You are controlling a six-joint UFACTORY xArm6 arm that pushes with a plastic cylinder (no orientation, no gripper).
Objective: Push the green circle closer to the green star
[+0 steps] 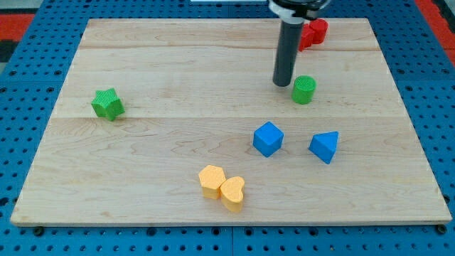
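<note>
In the wooden board [142, 50]'s upper-middle part, my tip [283, 84], having no jaws, is sitting just left of the green circle [303, 89]; the green star [108, 104] is lying far left.

Tool tip [283, 83] on table [178, 64], just left of green circle [303, 89]; contact unclear. Green star [108, 104] well apart at view's left. Red block [313, 33] behind rod. Blue cube [268, 139], blue triangle [325, 146] lower right. Two yellow blocks [222, 188] touching, near bottom.

Lab bench: wooden board [213, 57] on blue perforated mounting plate [28, 43].
</note>
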